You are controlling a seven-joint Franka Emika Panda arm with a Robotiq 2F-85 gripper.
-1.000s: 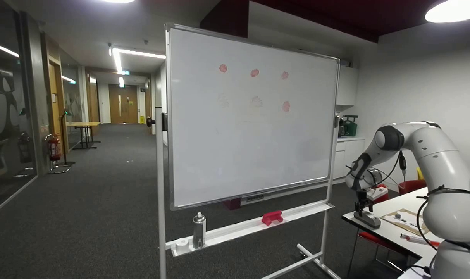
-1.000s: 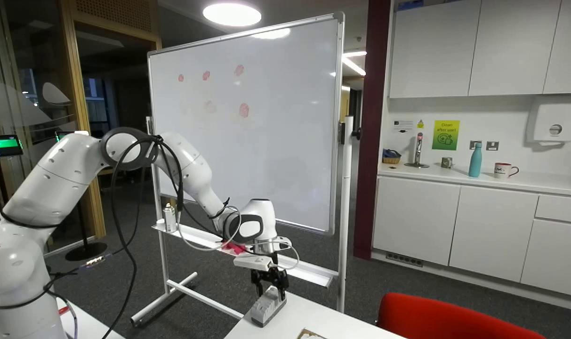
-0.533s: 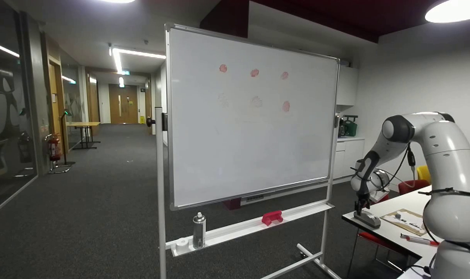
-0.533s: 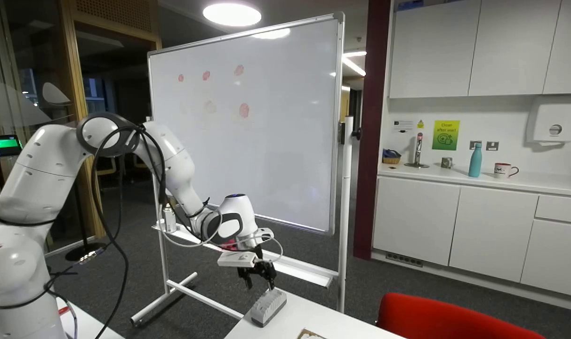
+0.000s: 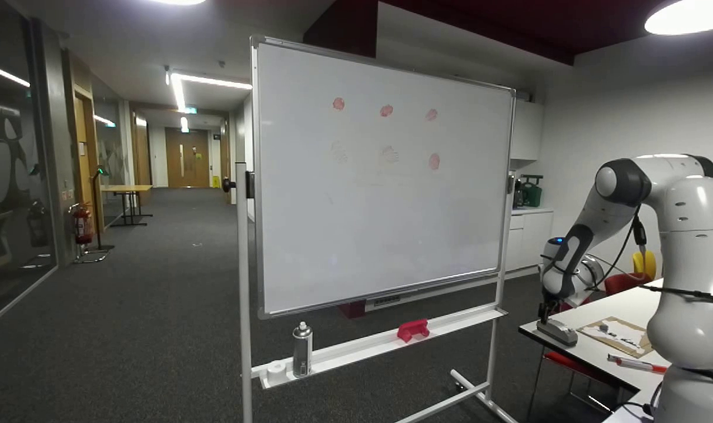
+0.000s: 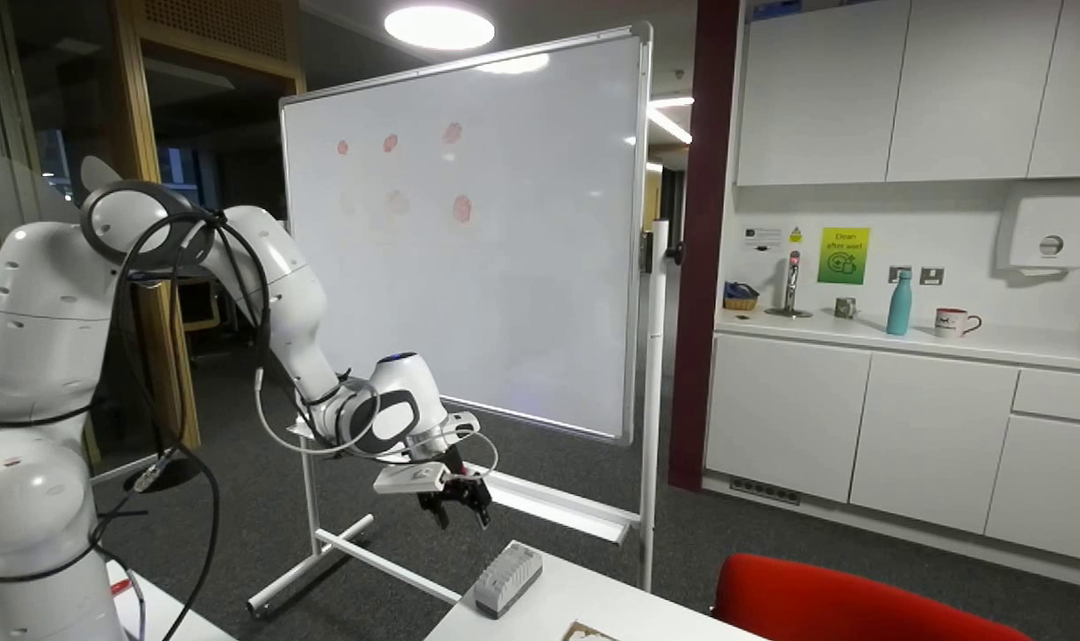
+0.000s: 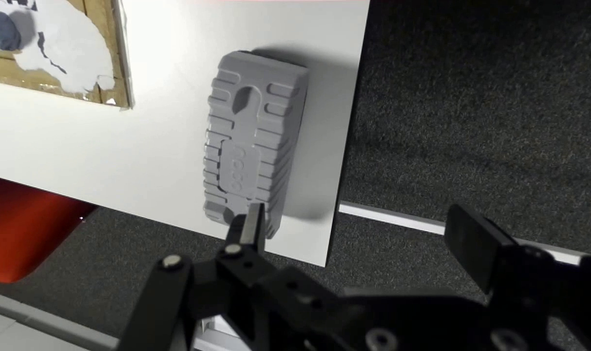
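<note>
A grey ridged block with moulded lettering, like a board eraser (image 7: 246, 136), lies on the white table (image 7: 168, 146) near its corner. It also shows in both exterior views (image 5: 557, 332) (image 6: 508, 579). My gripper (image 7: 358, 219) is open wide with nothing between its fingers. In the wrist view one finger (image 7: 254, 226) overlaps the block's near end, and the other finger (image 7: 475, 248) is out past the table edge, over the dark floor. In an exterior view the gripper (image 6: 463, 522) hangs above and to the left of the block, apart from it.
A whiteboard (image 5: 380, 223) with red marks stands beside the table. Its tray (image 5: 356, 349) holds a spray can (image 5: 302, 352) and a red object (image 5: 413, 330). A brown board with white patches (image 7: 81, 48) and pens (image 5: 635, 364) lie on the table. A red chair (image 6: 842, 596) stands near.
My gripper has drawn back from the grey block, up and to the left in an exterior view; its fingers were at the block's end. The block has stayed in place on the table.
</note>
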